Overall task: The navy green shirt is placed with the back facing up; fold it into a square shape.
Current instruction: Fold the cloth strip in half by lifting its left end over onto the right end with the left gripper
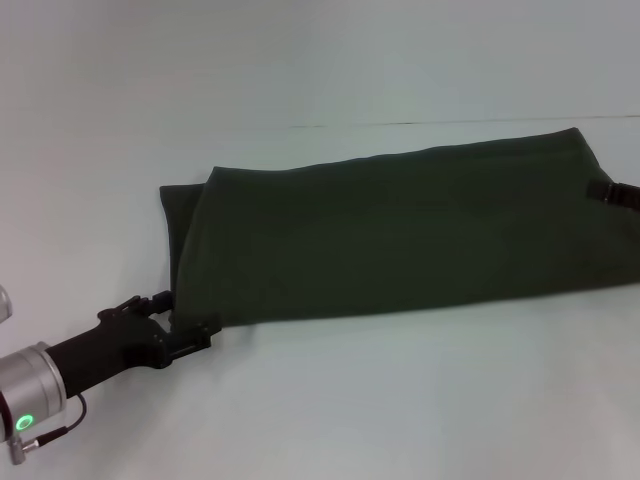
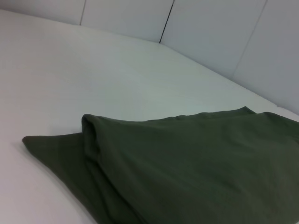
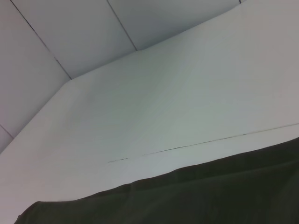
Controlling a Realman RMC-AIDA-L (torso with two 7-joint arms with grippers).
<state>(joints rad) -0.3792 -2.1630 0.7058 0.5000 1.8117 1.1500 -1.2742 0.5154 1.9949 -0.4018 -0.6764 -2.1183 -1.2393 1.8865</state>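
The left gripper (image 1: 190, 335) is seen at the lower left of the head view, on a black arm with a silver cuff and a green light. Its fingers are placed at the near left corner of the navy green shirt (image 1: 400, 235), at the cloth's edge; they are wide apart, not closed on the fabric.

The shirt is laid flat on the white table (image 1: 420, 400) as a long folded band, stretched from the left centre to the right edge of the frame. A folded-over layer is shown at its left end, with a lower layer left exposed beyond it (image 2: 88, 135).

The right gripper (image 1: 615, 193) is glimpsed at the far right edge, at the shirt's right end; its state cannot be told.
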